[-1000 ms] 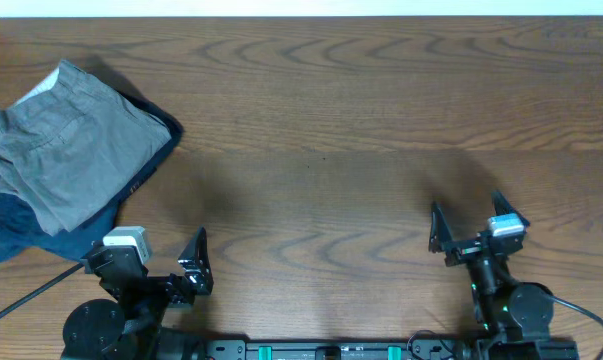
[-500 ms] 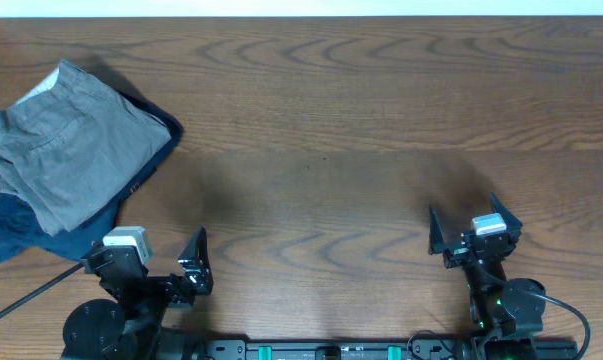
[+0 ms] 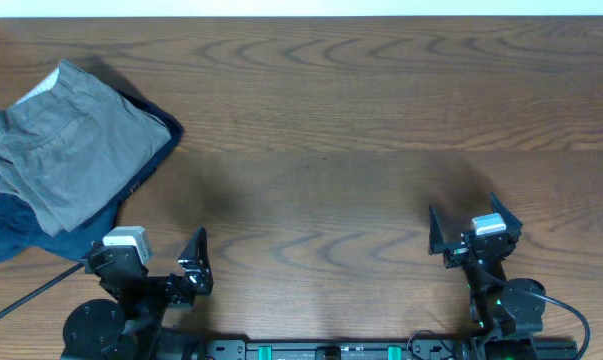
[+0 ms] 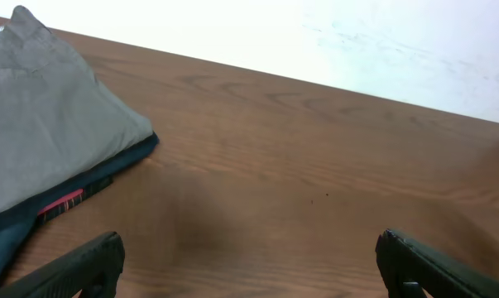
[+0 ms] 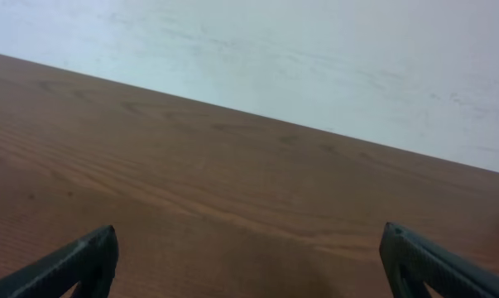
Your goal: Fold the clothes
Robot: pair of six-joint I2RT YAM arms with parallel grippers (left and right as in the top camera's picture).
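Folded grey-olive cotton shorts (image 3: 66, 140): far-left of brown wooden desk (image 3: 331, 120), atop dark navy garment (image 3: 11, 235) (red tag (image 4: 63, 203) at its edge). Well apart, jaws wide, empty: left tool (image 4: 249, 257), right tool (image 5: 249, 244).

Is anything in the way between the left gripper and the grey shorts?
Nothing visible is. Only the edge of a dark blue garment lies between the left gripper and the grey shorts, which rest on that garment.
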